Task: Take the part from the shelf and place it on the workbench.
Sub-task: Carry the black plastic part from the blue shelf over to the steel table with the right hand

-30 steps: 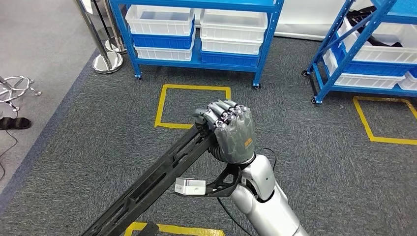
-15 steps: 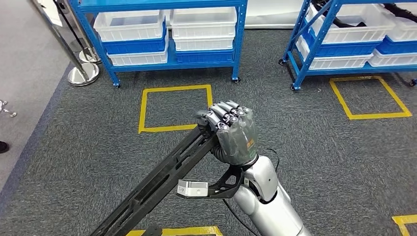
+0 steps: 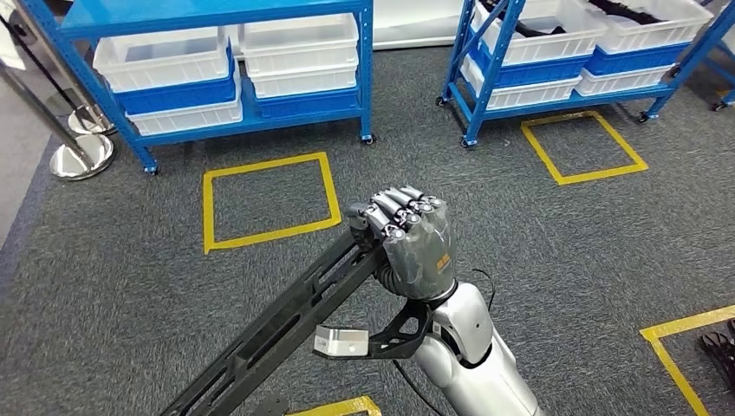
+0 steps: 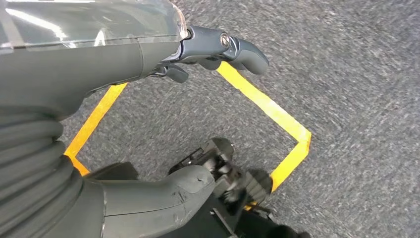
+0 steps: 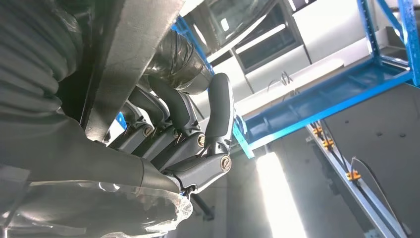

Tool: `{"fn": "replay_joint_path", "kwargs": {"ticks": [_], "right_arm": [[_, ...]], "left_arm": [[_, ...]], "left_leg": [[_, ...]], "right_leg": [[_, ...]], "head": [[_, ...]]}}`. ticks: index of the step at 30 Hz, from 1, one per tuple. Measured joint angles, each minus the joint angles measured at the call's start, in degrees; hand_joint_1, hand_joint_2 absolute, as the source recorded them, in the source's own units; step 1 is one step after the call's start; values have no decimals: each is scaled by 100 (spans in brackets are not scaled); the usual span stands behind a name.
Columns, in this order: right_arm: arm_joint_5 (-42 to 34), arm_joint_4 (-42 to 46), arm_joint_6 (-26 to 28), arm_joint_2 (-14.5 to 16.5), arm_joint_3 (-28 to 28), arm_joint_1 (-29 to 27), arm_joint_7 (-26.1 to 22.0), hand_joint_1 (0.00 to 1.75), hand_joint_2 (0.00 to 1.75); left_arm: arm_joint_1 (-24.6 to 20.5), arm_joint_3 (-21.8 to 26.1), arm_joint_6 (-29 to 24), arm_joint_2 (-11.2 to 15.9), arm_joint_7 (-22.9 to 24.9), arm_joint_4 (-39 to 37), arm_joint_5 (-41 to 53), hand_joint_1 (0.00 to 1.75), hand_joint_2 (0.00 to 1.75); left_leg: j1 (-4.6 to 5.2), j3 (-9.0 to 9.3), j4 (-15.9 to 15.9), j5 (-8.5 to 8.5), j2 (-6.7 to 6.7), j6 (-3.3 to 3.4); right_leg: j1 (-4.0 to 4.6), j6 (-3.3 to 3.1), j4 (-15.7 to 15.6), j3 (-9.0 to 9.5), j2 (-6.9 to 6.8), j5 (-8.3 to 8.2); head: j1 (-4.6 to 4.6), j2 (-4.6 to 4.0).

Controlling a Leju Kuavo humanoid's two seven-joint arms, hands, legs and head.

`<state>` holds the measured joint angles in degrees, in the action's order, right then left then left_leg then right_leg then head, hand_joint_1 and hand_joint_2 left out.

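The part [image 3: 286, 325] is a long black slotted bar that slants from the lower left of the head view up to my right hand [image 3: 412, 243]. That hand grips the bar's upper end with its fingers wrapped over it, held above the grey carpet. In the right wrist view the bar [image 5: 124, 54] crosses close to the lens with the fingers [image 5: 218, 114] curled around it. My left hand [image 4: 99, 64] hangs over the floor with its thumb and fingers apart and nothing in it.
A blue shelf [image 3: 364, 69] with white and blue bins stands ahead on the left, a second blue shelf [image 3: 468, 78] on the right. Yellow tape squares [image 3: 208, 208] [image 3: 542, 147] mark the carpet before them. A chrome post base [image 3: 82, 156] stands far left.
The whole picture has shifted left, so the camera has turned right: the shelves slid leftward and a second tape square came in. My right hand still grips the bar the same way.
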<state>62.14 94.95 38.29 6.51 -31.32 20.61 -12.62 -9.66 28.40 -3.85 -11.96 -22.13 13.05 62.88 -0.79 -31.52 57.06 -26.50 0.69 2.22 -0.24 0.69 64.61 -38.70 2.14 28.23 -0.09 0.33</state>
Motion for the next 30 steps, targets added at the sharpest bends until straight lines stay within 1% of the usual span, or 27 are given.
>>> {"fn": "replay_joint_path", "kwargs": {"ticks": [1,2,3,4,5,6,8,9,10,12,13,14,16,17,18,19,20,21,22,23,24,25,26,27,28,29,30], "right_arm": [[-1,4,0,-6,0,-2,1,175,175],[-1,6,0,-13,0,-13,1,175,175],[-1,6,0,-23,0,-27,2,175,175],[-1,6,0,-35,0,-38,2,175,175],[-1,8,0,-44,0,-44,3,175,175],[0,12,0,-50,0,-46,3,175,175],[12,23,0,-55,0,-40,4,175,175],[34,28,-1,-56,0,-37,8,175,175],[60,31,-1,-57,0,-35,13,175,175],[101,39,-2,-62,0,-33,27,175,175],[107,50,-2,-64,0,-28,33,175,175],[109,61,-3,-64,0,-19,43,175,175],[123,76,-4,-62,0,-1,55,175,175],[133,75,-5,-61,0,3,60,175,175],[144,74,-5,-62,0,2,62,175,175],[151,74,-6,-62,0,2,63,175,175],[156,74,-7,-63,0,3,63,175,175],[159,75,-7,-63,0,5,64,175,175],[160,76,-7,-62,0,7,64,175,175],[160,76,-7,-62,0,15,64,175,175],[161,77,-7,-62,0,22,66,175,175],[162,77,-8,-62,0,28,67,175,175],[162,78,-8,-62,0,32,68,175,175],[162,79,-8,-63,1,32,70,175,175],[163,81,-8,-67,1,29,71,175,175],[163,85,-7,-72,2,32,72,175,175],[163,89,-7,-76,3,39,72,175,175]], "left_arm": [[4,-4,0,-4,0,0,0,0,175],[11,-7,0,-5,1,0,-1,0,175],[18,-10,0,-5,1,0,-1,0,175],[20,-13,0,-7,1,0,-1,0,175],[18,-15,0,-9,1,0,-1,0,175],[13,-17,0,-14,1,0,-1,0,175],[5,-20,1,-21,0,0,-1,0,175],[0,-21,2,-23,-1,0,-2,0,175],[-5,-21,3,-26,-2,0,-2,0,175],[-22,-24,4,-40,-1,1,-2,0,175],[-32,-25,4,-48,1,2,-2,0,175],[-41,-26,4,-55,3,2,-2,0,175],[-42,-27,4,-60,10,2,-2,0,175],[-35,-27,4,-61,14,2,-3,0,175],[-26,-28,4,-60,16,2,-5,0,175],[-21,-28,4,-59,18,2,-7,0,175],[-22,-29,4,-58,19,2,-8,0,175],[-28,-29,4,-58,19,2,-8,0,175],[-36,-29,4,-58,19,2,-8,0,175],[-43,-30,4,-58,19,2,-8,0,175],[-50,-31,4,-60,20,2,-8,0,175],[-53,-32,4,-60,21,2,-8,0,175],[-53,-34,4,-61,23,2,-7,0,175],[-55,-37,5,-62,27,2,-4,0,175],[-59,-44,6,-63,30,2,-2,0,175],[-66,-54,6,-67,31,2,1,0,175],[-72,-63,7,-70,32,2,3,0,175]], "left_leg": [[6,-2,-5,1,-73,16],[9,-8,-3,-3,-152,21],[10,-12,1,-7,-229,21],[10,-13,6,-14,-302,14],[9,-11,14,-24,-369,0],[8,-5,27,-40,-429,-20],[28,1,68,-85,-525,-85],[41,5,85,-104,-566,-122],[51,10,91,-116,-607,-159],[40,25,97,-142,-674,-226],[27,9,154,-204,-617,-254],[13,-48,305,-322,-512,-275],[-4,-322,944,-687,-241,-295],[-7,-499,1327,-848,-171,-298],[-6,-639,1613,-927,-135,-297],[-6,-697,1710,-894,-118,-288],[-4,-653,1585,-752,-103,-271],[-3,-518,1268,-534,-61,-245],[-3,-352,886,-338,47,-212],[-6,-208,545,-199,178,-184],[-6,-111,317,-132,286,-166],[0,-72,216,-132,355,-155],[8,-60,179,-130,340,-148],[6,-48,143,-113,282,-129],[-1,-29,99,-84,214,-101],[-12,-9,51,-55,140,-67],[-20,7,10,-30,63,-37]], "right_leg": [[-10,23,371,-181,-103,192],[-30,46,732,-357,-143,338],[-50,68,972,-471,-166,398],[-69,86,997,-477,-186,346],[-85,99,789,-357,-223,201],[-96,105,407,-139,-301,9],[-67,75,-301,247,-499,-218],[-41,45,-476,334,-546,-248],[-13,12,-517,339,-537,-231],[-18,-55,-530,322,-410,-257],[-32,-90,-542,321,-355,-270],[-48,-126,-555,322,-303,-286],[-48,-177,-564,319,-192,-300],[-38,-189,-561,315,-127,-303],[-26,-195,-556,312,-53,-303],[-16,-197,-549,310,23,-303],[-10,-197,-539,310,102,-304],[-7,-196,-528,313,178,-303],[-10,-193,-519,312,249,-304],[-8,-179,-507,303,314,-307],[-15,-153,-499,280,376,-318],[-28,-119,-500,251,434,-336],[-39,-76,-508,226,496,-359],[-47,-35,-523,208,554,-381],[-41,-6,-509,189,514,-372],[-25,19,-423,143,397,-311],[-10,37,-224,46,231,-184]], "head": [[3,0],[2,0],[2,0],[3,0],[2,0],[3,0],[1,0],[1,0],[1,0],[0,0],[-1,0],[-2,0],[-2,0],[-2,0],[-1,0],[-1,0],[-2,0],[-2,0],[-2,0],[-1,0],[-2,0],[0,0],[-1,0],[-2,0],[1,0],[1,0],[4,0]]}}
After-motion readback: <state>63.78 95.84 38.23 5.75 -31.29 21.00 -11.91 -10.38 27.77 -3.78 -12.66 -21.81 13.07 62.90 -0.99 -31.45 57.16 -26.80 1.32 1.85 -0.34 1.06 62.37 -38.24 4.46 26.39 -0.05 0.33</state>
